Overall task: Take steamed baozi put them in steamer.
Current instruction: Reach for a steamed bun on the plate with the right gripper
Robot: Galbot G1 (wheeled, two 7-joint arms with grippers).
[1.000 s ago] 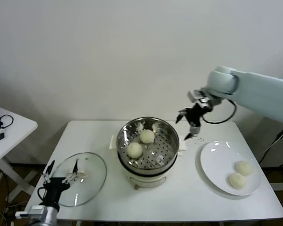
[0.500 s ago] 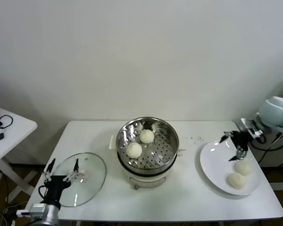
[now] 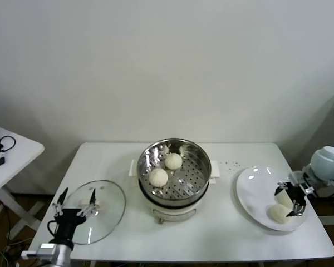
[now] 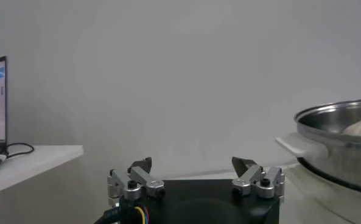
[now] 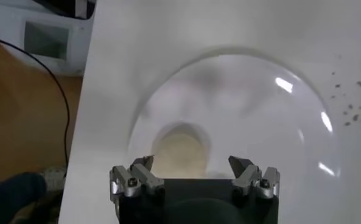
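The right gripper (image 3: 290,198) has its fingers spread wide and holds nothing; it hangs low over the white plate (image 3: 255,192), at the plate's side farthest from the steamer (image 3: 174,168). In the right wrist view a bun (image 5: 179,152) lies on the plate just ahead of the open fingers (image 5: 140,165), nearer one fingertip than the other. From the head view two buns sit on that plate: one (image 3: 278,213) just beside the gripper on its near side, and another (image 3: 282,198) partly hidden behind the fingers. Whether a fingertip touches either bun cannot be told.

The steamer stands on the white table (image 3: 222,239), with the plate well to its right. Two more buns rest on its holed floor, one (image 3: 173,161) toward the back and one (image 3: 158,177) in front and slightly left.

The left gripper (image 3: 75,199) waits with fingers apart, empty, over the glass lid (image 3: 106,214) that lies flat on the table to the steamer's left.
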